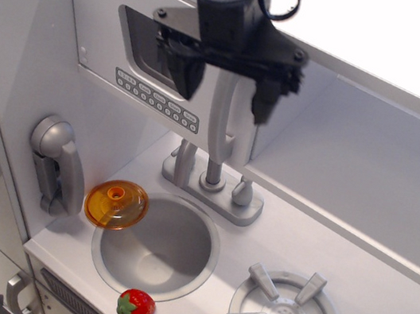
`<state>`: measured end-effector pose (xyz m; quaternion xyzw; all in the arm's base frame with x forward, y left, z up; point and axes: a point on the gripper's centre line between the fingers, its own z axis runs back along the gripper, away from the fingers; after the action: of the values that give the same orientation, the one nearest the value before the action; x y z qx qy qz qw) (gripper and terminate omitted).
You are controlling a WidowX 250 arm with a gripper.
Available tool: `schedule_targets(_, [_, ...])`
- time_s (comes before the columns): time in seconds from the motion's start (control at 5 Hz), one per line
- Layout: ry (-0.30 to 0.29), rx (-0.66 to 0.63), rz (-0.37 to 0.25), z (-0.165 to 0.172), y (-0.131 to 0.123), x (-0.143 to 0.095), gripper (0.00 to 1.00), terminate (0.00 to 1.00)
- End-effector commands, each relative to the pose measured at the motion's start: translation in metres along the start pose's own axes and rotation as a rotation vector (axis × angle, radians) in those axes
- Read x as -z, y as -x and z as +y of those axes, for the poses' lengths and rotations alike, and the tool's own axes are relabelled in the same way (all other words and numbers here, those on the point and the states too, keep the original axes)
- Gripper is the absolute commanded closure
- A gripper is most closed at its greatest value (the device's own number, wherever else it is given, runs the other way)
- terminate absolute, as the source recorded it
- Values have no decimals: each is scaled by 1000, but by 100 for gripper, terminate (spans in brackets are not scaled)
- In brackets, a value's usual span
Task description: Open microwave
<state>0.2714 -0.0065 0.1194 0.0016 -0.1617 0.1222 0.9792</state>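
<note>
The microwave (131, 47) sits above the sink (155, 246); the gripper (226, 87) straddles its handle (220, 122), a strawberry (135, 307) before the sink.

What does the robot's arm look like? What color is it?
The arm is all black. Its pincer has two chunky black fingers hanging from a flat black crossbar with small screws. A black cable loops beside the round wrist above it.

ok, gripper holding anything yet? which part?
Nothing clamped. The open gripper straddles the upper part of the microwave's vertical handle, one finger each side; contact can't be told.
</note>
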Motion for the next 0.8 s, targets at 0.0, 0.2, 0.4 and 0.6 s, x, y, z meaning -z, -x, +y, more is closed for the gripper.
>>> schedule_targets(0.0, [-23,-48,-82,11,-39,-4,0,0])
schedule_targets(0.2, [-16,-15,-73,12,-44,1,0,0])
schedule_targets(0.4, [9,15,-58,11,-40,1,100,0])
schedule_targets(0.6, [23,69,-46,9,-33,4,100,0])
